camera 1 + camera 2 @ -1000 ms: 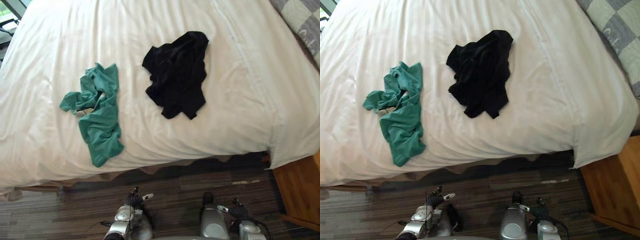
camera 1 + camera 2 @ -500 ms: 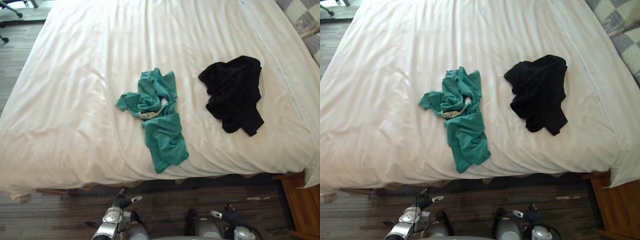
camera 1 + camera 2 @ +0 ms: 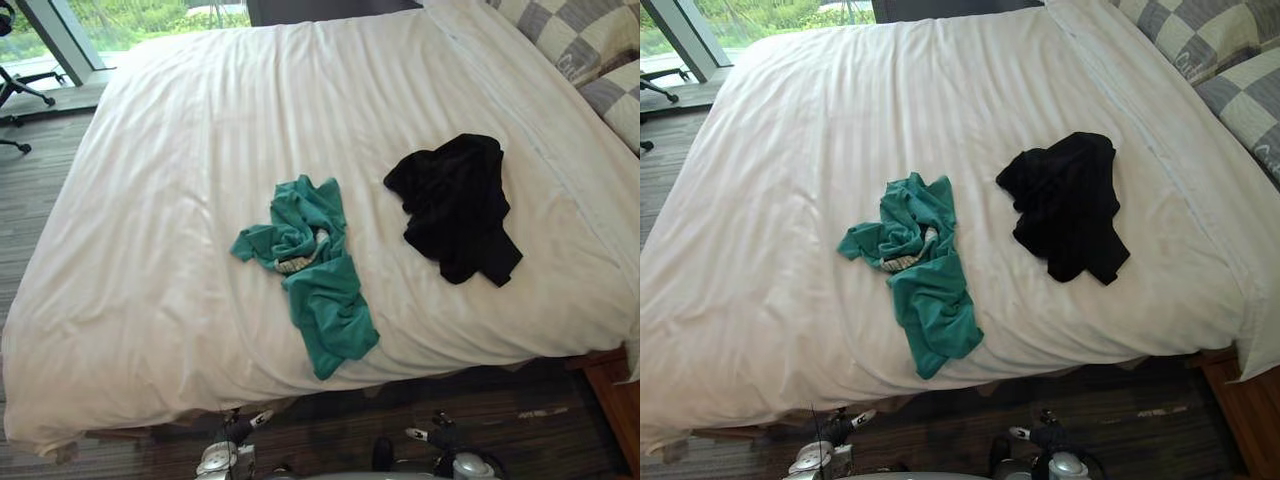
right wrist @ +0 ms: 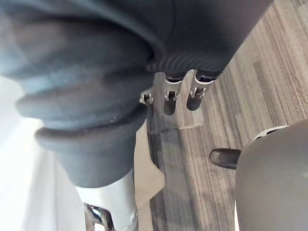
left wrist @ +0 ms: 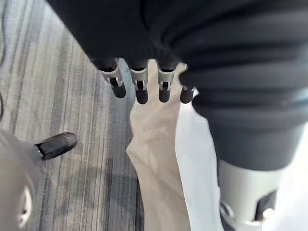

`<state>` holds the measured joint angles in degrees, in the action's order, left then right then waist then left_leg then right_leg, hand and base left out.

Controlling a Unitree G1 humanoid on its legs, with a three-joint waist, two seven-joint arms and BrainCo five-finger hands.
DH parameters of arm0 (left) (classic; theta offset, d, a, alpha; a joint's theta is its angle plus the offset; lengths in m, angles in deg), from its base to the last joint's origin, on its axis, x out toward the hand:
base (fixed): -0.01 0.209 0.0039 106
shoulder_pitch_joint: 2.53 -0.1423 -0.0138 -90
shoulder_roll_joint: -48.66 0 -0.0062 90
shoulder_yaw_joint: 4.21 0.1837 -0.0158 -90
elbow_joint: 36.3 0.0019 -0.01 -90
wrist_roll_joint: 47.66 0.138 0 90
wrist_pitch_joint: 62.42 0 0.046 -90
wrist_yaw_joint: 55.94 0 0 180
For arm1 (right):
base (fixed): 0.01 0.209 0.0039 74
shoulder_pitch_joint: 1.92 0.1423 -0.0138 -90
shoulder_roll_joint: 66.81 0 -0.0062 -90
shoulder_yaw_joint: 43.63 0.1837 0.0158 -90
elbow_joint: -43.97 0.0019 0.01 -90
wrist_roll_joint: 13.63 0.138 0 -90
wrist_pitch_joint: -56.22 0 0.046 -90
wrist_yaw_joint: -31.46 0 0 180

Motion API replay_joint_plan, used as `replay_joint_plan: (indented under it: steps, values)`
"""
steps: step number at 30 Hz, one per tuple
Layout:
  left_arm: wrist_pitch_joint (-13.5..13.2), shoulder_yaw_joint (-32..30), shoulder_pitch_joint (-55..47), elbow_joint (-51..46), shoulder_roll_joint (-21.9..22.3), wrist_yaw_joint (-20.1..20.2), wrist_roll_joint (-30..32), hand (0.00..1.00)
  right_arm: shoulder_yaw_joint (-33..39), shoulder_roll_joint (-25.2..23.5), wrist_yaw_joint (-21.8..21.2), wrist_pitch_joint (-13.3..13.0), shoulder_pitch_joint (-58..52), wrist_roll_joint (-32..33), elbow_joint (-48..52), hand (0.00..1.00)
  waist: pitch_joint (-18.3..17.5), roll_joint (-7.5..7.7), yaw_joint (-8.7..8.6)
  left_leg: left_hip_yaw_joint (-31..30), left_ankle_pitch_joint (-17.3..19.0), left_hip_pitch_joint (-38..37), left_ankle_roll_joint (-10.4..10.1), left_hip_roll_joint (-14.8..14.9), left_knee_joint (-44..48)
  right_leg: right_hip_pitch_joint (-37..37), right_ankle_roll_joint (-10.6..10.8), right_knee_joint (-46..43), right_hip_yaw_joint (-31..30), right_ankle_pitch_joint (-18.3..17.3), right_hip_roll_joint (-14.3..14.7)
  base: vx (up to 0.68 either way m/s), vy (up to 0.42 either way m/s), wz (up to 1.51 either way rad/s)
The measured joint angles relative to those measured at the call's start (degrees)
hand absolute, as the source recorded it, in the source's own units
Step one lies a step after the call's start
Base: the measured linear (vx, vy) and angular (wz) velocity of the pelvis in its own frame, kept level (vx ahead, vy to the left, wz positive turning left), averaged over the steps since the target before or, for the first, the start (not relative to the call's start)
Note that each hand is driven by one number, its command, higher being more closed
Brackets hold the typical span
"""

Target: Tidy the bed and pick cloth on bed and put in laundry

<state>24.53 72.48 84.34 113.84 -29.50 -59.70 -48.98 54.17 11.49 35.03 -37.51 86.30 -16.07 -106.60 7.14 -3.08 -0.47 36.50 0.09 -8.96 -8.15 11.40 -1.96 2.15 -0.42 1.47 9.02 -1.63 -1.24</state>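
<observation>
A crumpled green cloth (image 3: 315,270) lies on the white bed (image 3: 150,250), near its front edge and about midway across. A black cloth (image 3: 455,205) lies bunched to the right of it, a short gap apart. My left hand (image 5: 139,89) hangs low beside the bed's edge over the floor, its fingers straight and holding nothing. My right hand (image 4: 169,98) hangs the same way on the other side, fingers straight and empty. Both hands are well below and in front of the two cloths.
Checkered grey pillows (image 3: 565,35) lie at the bed's far right corner. A wooden bedside unit (image 3: 620,400) stands at the lower right by the bed. A chair's base (image 3: 20,90) and a window are at the far left. Striped floor runs along the bed's front.
The camera has swung left and then lifted, so more of the bed's far side shows. The green and black cloths lie as before, and both hands stay down.
</observation>
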Motion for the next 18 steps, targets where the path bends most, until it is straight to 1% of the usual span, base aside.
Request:
replay_joint_plan:
  steps: [3, 5, 6, 7, 8, 10, 11, 12, 13, 14, 15, 16, 17, 18]
  values:
    - [0.4, -5.2, -0.8, 1.9, 0.0, 0.0, -0.8, 0.00, 3.4, -0.3, 0.0, 0.2, 0.0, 0.2, -1.0, 0.00, -0.1, -0.15, 0.23, 0.0, 0.0, -0.5, 0.0, 0.0, 0.0, 0.0, 0.1, -0.5, -0.6, 0.2, 0.0, -0.08, -0.024, -0.09]
    - [0.7, -9.1, -0.8, 2.9, -0.4, -0.1, -2.7, 0.00, 5.8, -0.3, 0.0, 0.4, 0.0, 1.8, -1.0, 0.00, 0.1, -0.45, 1.24, 0.0, -1.3, 0.1, 0.2, 0.5, 0.0, -2.9, 0.2, -5.4, -3.3, 0.1, 0.2, -0.13, -0.015, -0.11]
    - [0.7, -11.4, -0.8, 2.9, -0.8, -0.1, -4.2, 0.00, 7.2, -0.4, 0.0, 0.4, -0.1, 3.4, -1.0, 0.00, 0.1, -0.47, 1.32, -0.2, -2.2, 0.4, 0.7, 0.7, 0.0, -5.1, 0.3, -8.7, -5.5, 0.0, 0.2, -0.11, 0.002, 0.02]
    - [0.7, -12.9, -0.8, 3.0, -1.1, -0.2, -4.9, 0.00, 8.1, -0.3, 0.0, 0.4, -0.2, 4.5, -1.0, 0.00, 0.2, -0.51, 1.30, -0.3, -2.3, 0.7, 0.8, 0.8, 0.0, -6.0, 0.6, -10.2, -6.2, -0.2, 0.2, -0.14, 0.022, 0.23]
    - [0.8, -17.2, -0.8, 3.1, -2.1, -0.1, -6.0, 0.00, 10.2, -0.3, 0.0, 0.4, -0.5, 5.5, -1.0, 0.00, 0.2, -0.35, 1.28, -0.7, -2.3, 1.1, 0.8, 0.8, -0.2, -7.3, 2.2, -12.6, -7.2, -1.4, 0.0, -0.13, 0.034, 0.26]
    - [1.0, -27.4, -0.6, 3.5, -4.8, -0.3, -8.0, 0.00, 13.1, -0.2, 0.0, 0.7, -1.6, 7.9, -1.1, 0.00, -0.2, 0.74, 1.37, -1.9, -2.2, 1.5, 0.7, -0.1, -1.4, -8.2, 2.6, -13.9, -8.5, -4.0, -0.6, -0.12, 0.028, 0.23]
    - [1.2, -30.7, -0.6, 3.5, -5.8, -0.3, -8.3, 0.00, 14.1, -0.1, 0.0, 0.8, -2.2, 8.8, -1.1, 0.00, -0.4, 1.15, 1.37, -2.1, -1.9, 1.8, 0.7, -0.5, -1.9, -8.4, 2.5, -13.8, -8.7, -5.1, -0.8, -0.11, -0.015, 0.19]
    - [1.5, -37.5, -0.4, 3.7, -7.6, -0.5, -9.3, 0.00, 16.2, 0.7, 0.0, 1.1, -2.7, 9.3, -1.5, 0.00, -0.3, 1.03, 1.24, -2.0, -1.5, 2.1, 0.6, -0.2, -2.4, -8.9, 1.9, -13.4, -8.6, -5.2, -0.3, -0.17, -0.036, 0.07]
    - [1.7, -45.0, -0.6, 4.6, -10.3, -1.2, -10.4, 0.00, 18.8, 2.0, 0.0, 1.6, -3.6, 9.9, -1.5, 0.00, -0.4, 0.86, 1.34, -2.1, -0.9, 2.3, -0.2, 0.4, -2.0, -8.7, 2.2, -12.2, -8.6, -4.8, 0.2, -0.18, -0.051, 0.01]
    - [1.7, -47.6, -0.7, 4.9, -11.7, -1.5, -11.1, 0.00, 20.0, 2.9, 0.0, 1.7, -4.1, 10.4, -1.5, 0.00, -0.5, 0.70, 1.22, -2.1, -0.7, 2.5, -0.2, 0.9, -1.9, -8.3, 2.4, -11.3, -8.4, -4.5, 0.4, -0.20, -0.090, -0.07]
    - [1.7, -52.7, -1.5, 5.5, -14.8, -1.8, -12.7, 0.00, 22.9, 5.2, 0.1, 1.7, -5.1, 11.4, -1.1, 0.00, -1.2, -0.16, 1.26, -2.2, -0.7, 3.5, -0.5, 1.6, -1.9, -7.9, 2.4, -9.5, -7.8, -3.4, 0.9, -0.12, -0.087, 0.04]
    - [1.6, -57.0, -1.5, 5.7, -17.9, -2.3, -14.7, 0.00, 26.1, 7.7, 0.4, 1.7, -6.1, 11.9, -0.6, 0.00, -2.0, 0.26, 1.07, -2.7, -1.0, 4.1, -1.0, 2.0, -1.9, -7.2, 2.0, -7.9, -7.2, -2.3, 1.3, -0.09, -0.090, 0.10]
    - [1.5, -58.4, -1.3, 5.7, -19.3, -2.7, -15.8, 0.00, 27.4, 9.0, 0.9, 1.6, -6.7, 12.3, 0.1, 0.00, -2.1, 0.04, 1.01, -3.0, -1.1, 4.4, -1.1, 2.2, -1.9, -7.2, 1.7, -7.3, -6.8, -1.9, 1.4, -0.01, -0.089, 0.26]
    - [1.2, -61.1, -0.3, 5.7, -22.6, -3.0, -17.7, 0.00, 30.5, 12.0, 2.5, 1.0, -7.9, 13.8, 3.0, 0.00, -2.5, -0.18, 0.82, -3.5, -1.6, 5.2, -1.8, 2.6, -1.8, -6.8, 1.4, -6.1, -5.9, -1.1, 1.7, -0.02, -0.086, 0.22]
